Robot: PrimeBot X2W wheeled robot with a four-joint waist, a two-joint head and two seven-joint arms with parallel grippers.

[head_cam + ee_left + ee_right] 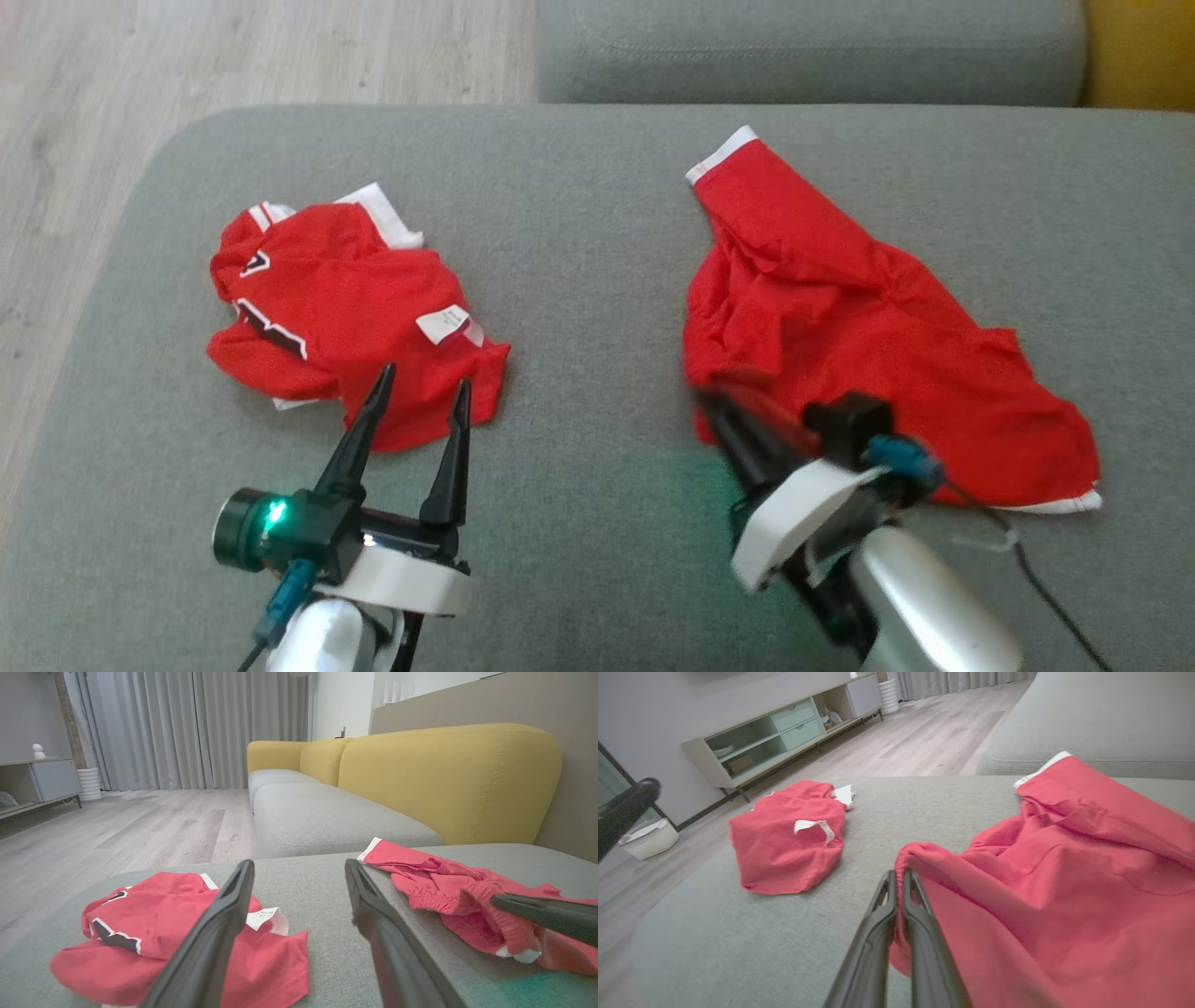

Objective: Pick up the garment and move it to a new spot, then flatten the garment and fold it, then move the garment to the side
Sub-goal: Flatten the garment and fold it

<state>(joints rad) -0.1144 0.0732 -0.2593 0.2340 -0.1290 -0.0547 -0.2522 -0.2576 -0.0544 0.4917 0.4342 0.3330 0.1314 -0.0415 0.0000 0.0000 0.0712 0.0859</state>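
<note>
Two red garments lie well apart on the grey sofa cushion (597, 233): a crumpled jersey (345, 299) on the robot's left and a pair of shorts (868, 327) on its right. The shorts are spread more loosely, with one white-edged leg pointing toward the far edge. The right claw (899, 879) is pressed together on a fold of the shorts at their near left corner, by the gathered waistband as far as I can judge. That fold rises off the cushion while the rest of the cloth rests on it. A grip at an edge like this suits shifting the shorts so they lie open rather than bunch, so I take them to be the garment in hand and a brief adjustment to be the step under way. The left claw (425, 383) is spread and holds nothing, its fingers pointing past the jersey's near edge, seemingly kept free for a second corner. Counted: two garments, one white label (448, 324) on the jersey, and two claws, each with two dark fingers.
</note>
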